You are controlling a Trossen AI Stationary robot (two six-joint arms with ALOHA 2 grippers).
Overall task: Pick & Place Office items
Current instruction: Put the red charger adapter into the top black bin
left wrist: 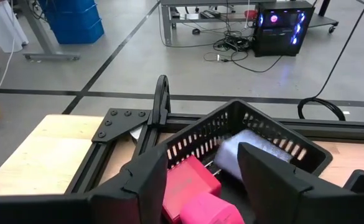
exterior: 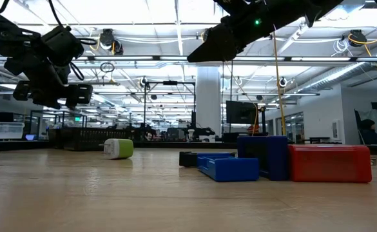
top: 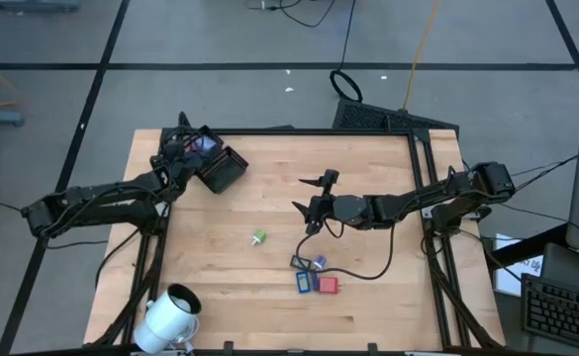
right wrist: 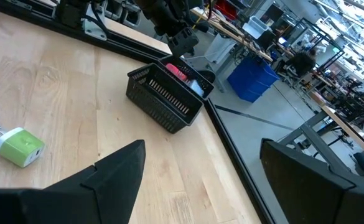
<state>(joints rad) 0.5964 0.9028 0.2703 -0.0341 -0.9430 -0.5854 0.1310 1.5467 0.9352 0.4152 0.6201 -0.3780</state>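
Observation:
A black mesh basket (top: 222,170) stands at the table's far left, with red and pink flat items (left wrist: 191,179) and a pale item (left wrist: 244,149) inside it. My left gripper (left wrist: 203,180) hovers open just above the basket's opening (top: 198,156). A green-and-white bit (top: 259,237) lies on the table's middle. Near the front lie two blue items (top: 307,263) and a red one (top: 327,285). My right gripper (top: 304,196) hangs open above the table's middle, with nothing between its fingers (right wrist: 119,168).
A large white cylinder (top: 170,314) lies at the near left corner. A black cable (top: 368,265) loops over the table right of the blue and red items. Bare wood lies between the basket and the green-and-white bit (right wrist: 20,146).

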